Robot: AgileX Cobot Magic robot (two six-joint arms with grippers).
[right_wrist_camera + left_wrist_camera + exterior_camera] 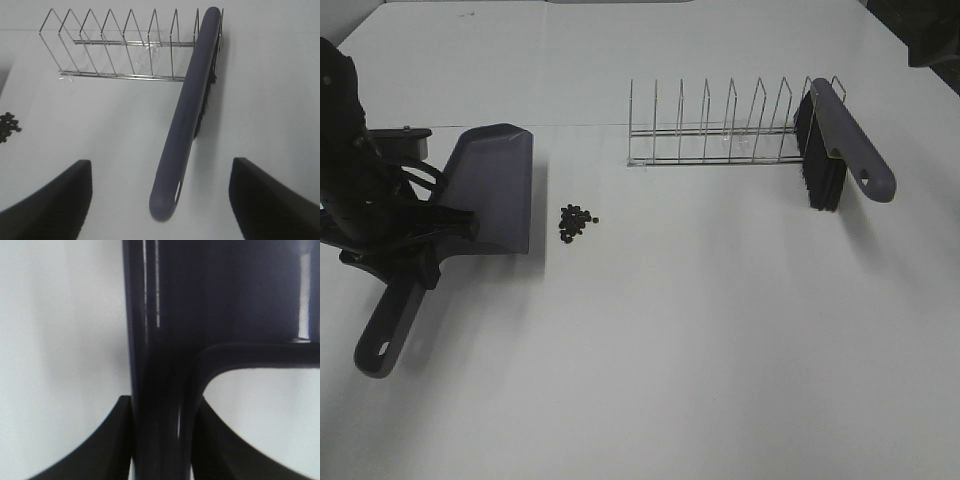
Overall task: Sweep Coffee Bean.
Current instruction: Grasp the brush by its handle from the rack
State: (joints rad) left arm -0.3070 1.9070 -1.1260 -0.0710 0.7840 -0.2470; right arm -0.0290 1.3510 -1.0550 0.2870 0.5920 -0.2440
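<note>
While the left gripper (425, 245) clamps the dustpan (495, 190), coffee bean (575, 222) lies beyond it.

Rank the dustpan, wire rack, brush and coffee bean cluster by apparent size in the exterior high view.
1-2. dustpan and wire rack: they look alike, and the left arm hides part of the dustpan, so I leave them unranked.
3. brush
4. coffee bean cluster

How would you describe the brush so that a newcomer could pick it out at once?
Find the wire rack at the back of the white table. The brush rests at its right end, handle sloping toward the front. Unlike the grey dustpan far left, it has black bristles beneath a long grey handle.
</note>
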